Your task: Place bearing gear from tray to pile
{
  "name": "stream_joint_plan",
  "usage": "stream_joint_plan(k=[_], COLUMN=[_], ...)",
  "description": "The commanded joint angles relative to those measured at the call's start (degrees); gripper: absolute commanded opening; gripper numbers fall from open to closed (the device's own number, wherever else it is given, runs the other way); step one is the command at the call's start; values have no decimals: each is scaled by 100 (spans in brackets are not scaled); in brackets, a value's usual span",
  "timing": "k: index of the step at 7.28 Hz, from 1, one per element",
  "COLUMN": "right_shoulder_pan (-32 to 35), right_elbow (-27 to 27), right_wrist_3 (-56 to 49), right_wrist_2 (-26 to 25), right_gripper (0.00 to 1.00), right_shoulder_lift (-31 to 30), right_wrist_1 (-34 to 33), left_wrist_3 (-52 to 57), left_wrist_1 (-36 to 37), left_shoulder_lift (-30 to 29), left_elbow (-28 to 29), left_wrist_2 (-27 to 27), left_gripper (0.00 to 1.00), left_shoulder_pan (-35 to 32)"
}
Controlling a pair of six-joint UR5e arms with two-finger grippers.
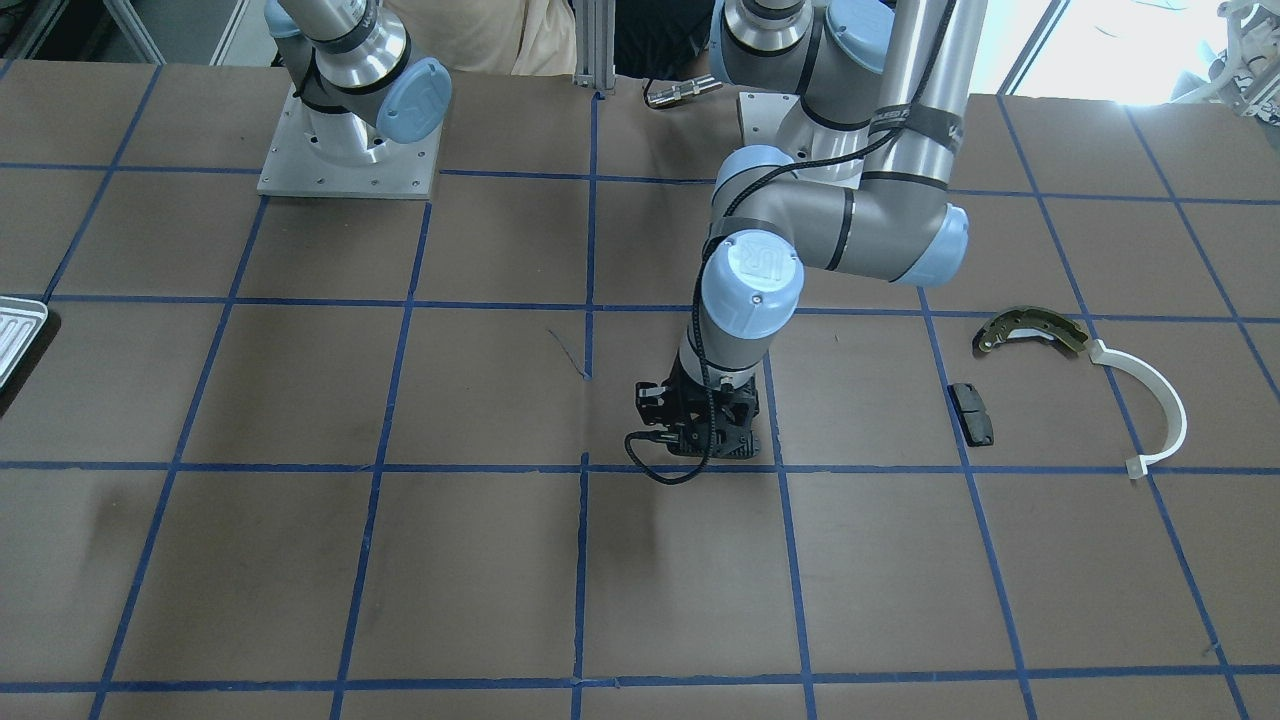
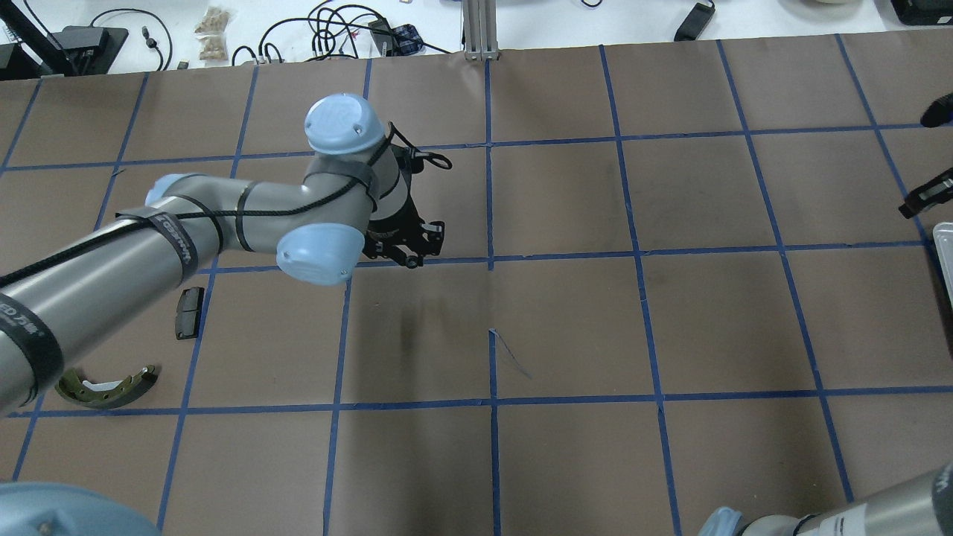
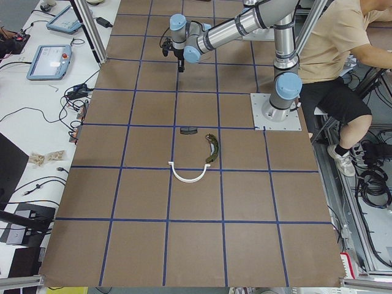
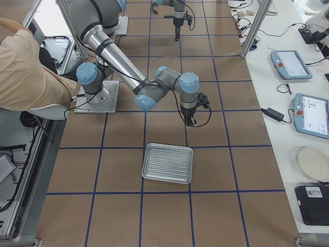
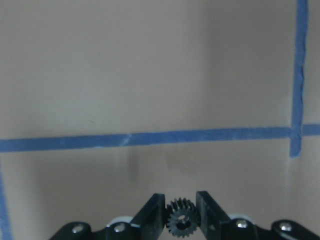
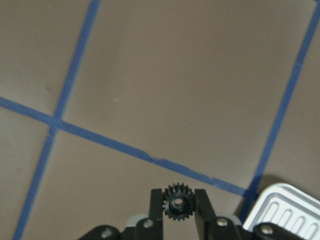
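Robotics laboratory; two-arm test bench.

Landmark is the table (image 3: 196,245), papered in brown and ruled into squares with blue tape (image 1: 590,468); two industrial arms (image 1: 830,235) are bolted to it on metal base plates (image 1: 300,175); an aluminium frame post (image 2: 480,30) stands at its edge opposite the arm bases; a white bench (image 3: 43,131) runs along that same edge, carrying teach pendants (image 4: 290,64), a power adapter (image 4: 272,114) and loose cables (image 2: 335,30); a seated operator (image 3: 334,55) is just off the table behind the arm bases.
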Motion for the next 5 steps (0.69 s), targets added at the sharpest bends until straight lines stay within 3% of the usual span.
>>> stream_joint_plan(k=[1,3,5], right_shoulder_pan=[1492,3152,4875], right_elbow=[290,562,625], right_wrist_3=[1644,3567,6105], right_wrist_2=[-10,-28,42], right_gripper=[0,0,0], right_shoulder_lift=[-490,-772,-495], right_wrist_1=[141,202,107], left_wrist_3=[953,2114,3674], left_wrist_1=[-1410,-1503,-1503], left_shoulder_lift=[274,371,363], left_elbow=[702,748,626], left_wrist_2=[28,176,607], left_gripper=[0,0,0], left_shoulder_pan=[1023,1965,3071])
